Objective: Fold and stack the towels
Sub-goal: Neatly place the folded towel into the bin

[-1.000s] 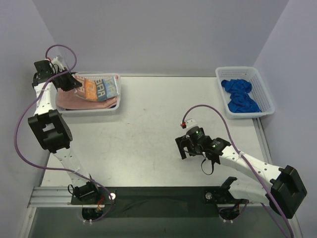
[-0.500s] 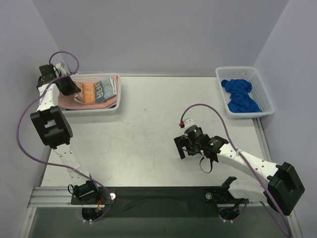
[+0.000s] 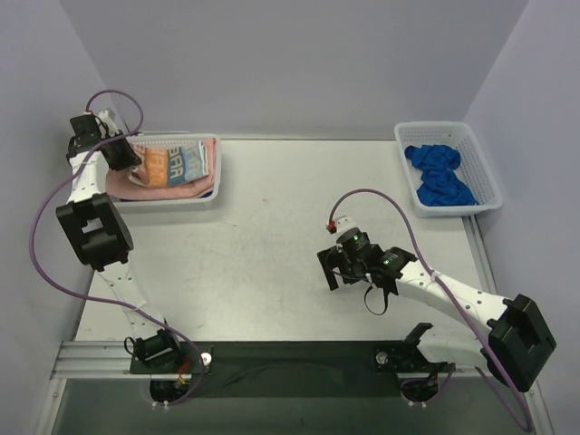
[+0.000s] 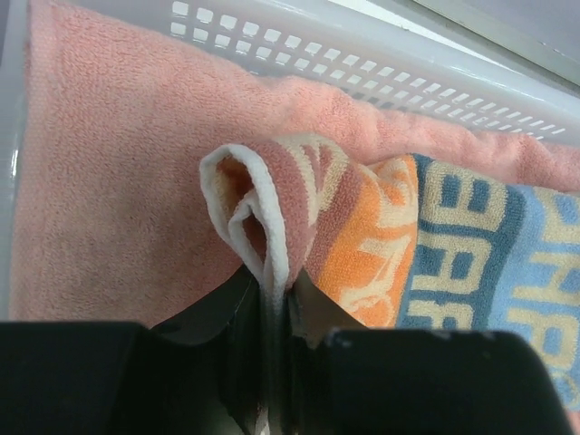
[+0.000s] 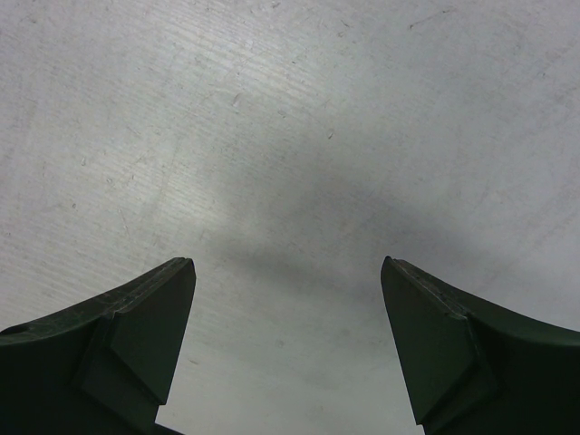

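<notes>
In the far-left white basket (image 3: 217, 174) a salmon-pink towel (image 4: 109, 181) lies flat, with the white towel with orange and blue lettering (image 4: 453, 236) on top of it. My left gripper (image 4: 270, 294) is shut on that lettered towel's rolled white edge, at the basket's left end (image 3: 122, 156). Royal-blue towels (image 3: 439, 177) lie crumpled in the far-right basket (image 3: 403, 163). My right gripper (image 3: 337, 272) hovers low over bare table right of centre, open, with nothing between its fingers (image 5: 145, 326).
The left basket's mesh wall (image 4: 362, 63) runs just behind the pink towel. Purple cables loop from both arms. A grey wall stands close behind the table and the arm bases sit on the near rail.
My left gripper has drawn back toward the basket's left end, and the lettered towel's edge has come with it. The right arm has barely shifted.
</notes>
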Controlling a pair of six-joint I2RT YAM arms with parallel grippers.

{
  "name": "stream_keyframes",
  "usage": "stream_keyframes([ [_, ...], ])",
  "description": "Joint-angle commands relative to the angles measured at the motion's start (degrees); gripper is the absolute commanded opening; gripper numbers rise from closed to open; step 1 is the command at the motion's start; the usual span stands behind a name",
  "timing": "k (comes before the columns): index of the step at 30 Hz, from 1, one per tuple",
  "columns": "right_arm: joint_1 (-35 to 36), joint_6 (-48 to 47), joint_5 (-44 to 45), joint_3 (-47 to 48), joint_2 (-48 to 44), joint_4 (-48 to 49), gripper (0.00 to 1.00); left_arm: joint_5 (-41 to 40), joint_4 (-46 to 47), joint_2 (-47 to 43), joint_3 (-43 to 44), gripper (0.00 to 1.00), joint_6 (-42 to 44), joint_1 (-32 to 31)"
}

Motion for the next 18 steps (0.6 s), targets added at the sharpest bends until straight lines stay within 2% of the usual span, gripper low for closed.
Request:
stream_keyframes([
  [1, -0.5, -0.6, 0.1, 1.9, 0.2, -1.5, 0.86, -2.1, 3.8, -0.3, 3.1, 0.24, 1.8, 0.2],
  [2, -0.5, -0.5, 0.0, 1.9, 0.3, -1.5, 0.86, -2.6, 3.9, -0.2, 3.2, 0.35, 1.9, 0.3],
  [5, -0.5, -0.5, -0.1, 2.1, 0.5, -1.5, 0.86, -4.4, 3.8, 0.4, 3.3, 0.6, 2.3, 0.0],
  [6, -0.4, -0.6, -0.1, 2.3, 0.6, -1.4, 0.86, -4.9, 3.9, 0.0, 3.3, 0.72, 2.4, 0.0],
  [9, -0.5, -0.7, -0.1, 2.6, 0.4, -1.6, 0.86, -8.2, 3.9, -1.7, 3.3, 0.85, 2.1, 0.1],
  [18, -0.4, -1.3, 0.0, 3.2, 0.4, -1.4, 0.86, -21.4, 3.8, -10.0, 3.3, 0.86, 3.1, -3.2],
])
